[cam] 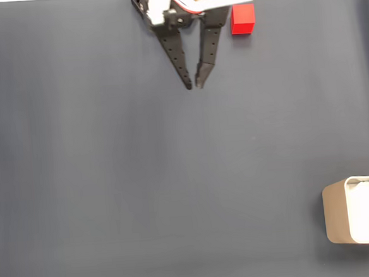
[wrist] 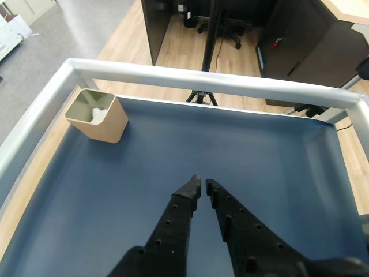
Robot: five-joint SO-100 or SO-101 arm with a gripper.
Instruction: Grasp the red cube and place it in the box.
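The small red cube (cam: pixel 242 19) rests on the dark blue mat near the top edge of the fixed view, just right of my arm. My gripper (cam: pixel 194 85) points down the picture from the top, its black fingertips almost touching, with nothing between them. It sits left of the cube and apart from it. The beige box (cam: pixel 336 214) with white padding stands at the bottom right of the fixed view. In the wrist view the box (wrist: pixel 109 122) is at the far left corner and my gripper (wrist: pixel 202 186) hangs over bare mat.
A silver metal rail (wrist: pixel 219 82) frames the table's far and left sides in the wrist view. Beyond it are a wooden floor, a tripod (wrist: pixel 201 96) and dark desks. Open mat lies between gripper and box.
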